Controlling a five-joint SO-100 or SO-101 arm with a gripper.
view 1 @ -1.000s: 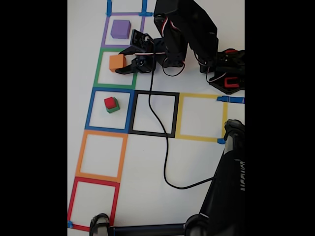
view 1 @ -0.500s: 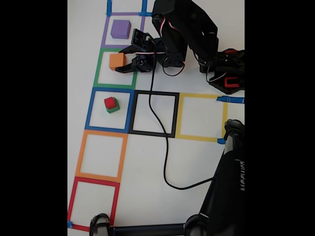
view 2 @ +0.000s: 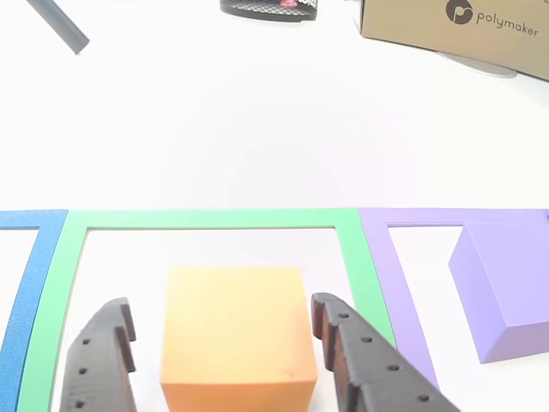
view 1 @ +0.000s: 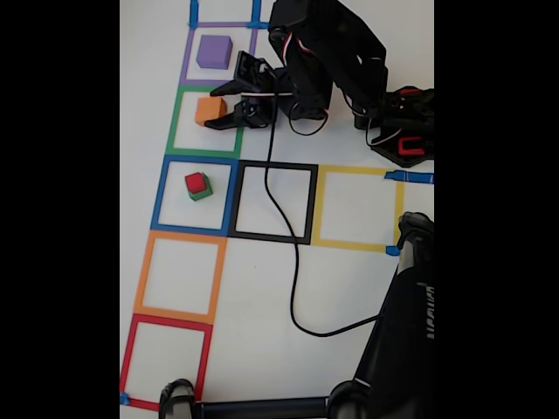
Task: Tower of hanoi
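Printed text: "polymaker", dark lowercase lettering beside a round dark logo mark, on the side of a brown cardboard box (view 2: 455, 30) at the top right of the other view. Dark stand (view 1: 410, 323), lower right of the fixed view: white lettering along its side, too blurred to read.

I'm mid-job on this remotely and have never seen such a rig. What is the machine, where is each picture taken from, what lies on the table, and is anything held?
The machine is a small black robot arm ending in a gripper with two jaws. The fixed view looks down on the white table, marked with coloured tape squares. The other view looks out from between the jaws.

In the green square sits the orange cube, with a jaw on either side; a gap shows by one jaw, so it is not yet clamped. The purple cube sits in the purple square. In the blue square, the red cube rests on the green cube.
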